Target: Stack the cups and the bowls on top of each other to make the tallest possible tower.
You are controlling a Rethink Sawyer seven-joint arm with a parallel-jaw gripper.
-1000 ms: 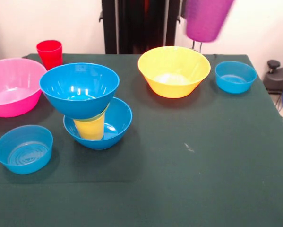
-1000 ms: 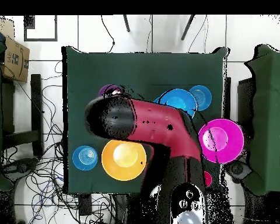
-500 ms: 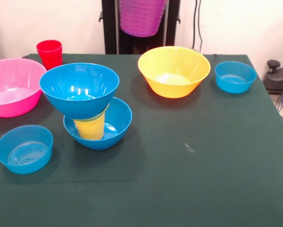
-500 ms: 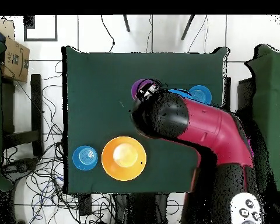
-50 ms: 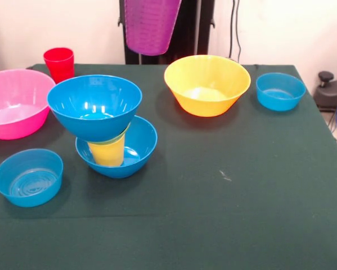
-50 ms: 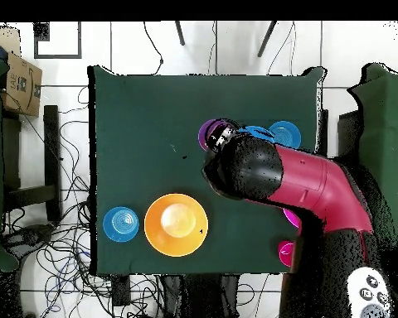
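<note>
Purple cup (image 5: 149, 25) aloft, top cut off; jaws unseen, state impossible to tell.

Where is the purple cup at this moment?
In the front view the purple cup hangs in the air at the top edge, above the table's far side, between the red cup and the yellow-orange bowl.

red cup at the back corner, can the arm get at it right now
Probably not yet: the gripper seems occupied by the purple cup. The red cup itself stands apart from the pink bowl, open from above.
</note>
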